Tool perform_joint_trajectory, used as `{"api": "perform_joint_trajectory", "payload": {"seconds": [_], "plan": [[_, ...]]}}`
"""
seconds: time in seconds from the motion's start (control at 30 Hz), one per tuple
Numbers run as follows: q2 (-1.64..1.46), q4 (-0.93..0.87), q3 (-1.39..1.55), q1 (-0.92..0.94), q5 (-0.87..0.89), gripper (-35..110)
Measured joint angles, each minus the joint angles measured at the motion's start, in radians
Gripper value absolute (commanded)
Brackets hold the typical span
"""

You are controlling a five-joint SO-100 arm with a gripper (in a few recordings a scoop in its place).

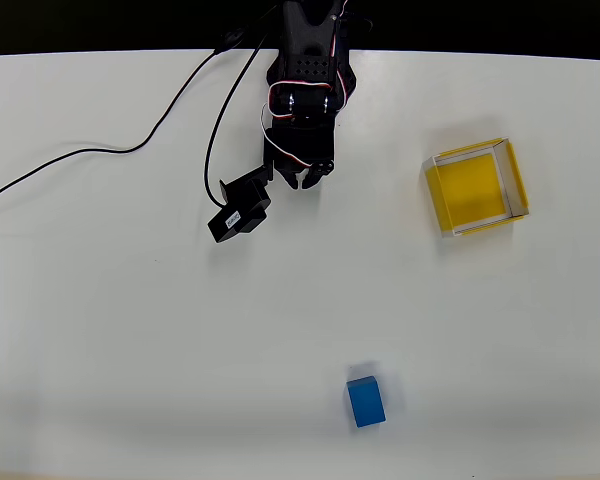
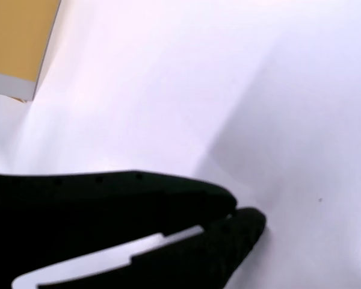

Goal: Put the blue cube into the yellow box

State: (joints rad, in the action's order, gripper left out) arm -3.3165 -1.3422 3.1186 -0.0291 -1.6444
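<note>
The small matte bright-blue cube (image 1: 365,401) lies near your white bench's (image 1: 100,330) front edge, long axis toward the back, well apart from your black two-finger end effector (image 1: 308,179), clenched empty at the back edge, with the shallow yellow box (image 1: 475,187) toward the right edge.

The blue cube (image 1: 365,401) is plain bright blue; the yellow box (image 1: 476,186) has a yellow floor and pale whitish rims; the counter (image 1: 130,330) is plain white; the end effector (image 1: 308,178) is black; its cables (image 1: 160,120) are black, white and red.
</note>
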Motion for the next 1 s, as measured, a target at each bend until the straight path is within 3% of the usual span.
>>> {"api": "perform_joint_trajectory", "payload": {"seconds": [0.23,0.47,1.0], "plan": [[0.0,0.0,0.0,0.0,0.115,5],[0.002,0.015,0.0,0.0,0.086,11],[0.718,0.87,-0.179,0.037,-0.037,46]]}}
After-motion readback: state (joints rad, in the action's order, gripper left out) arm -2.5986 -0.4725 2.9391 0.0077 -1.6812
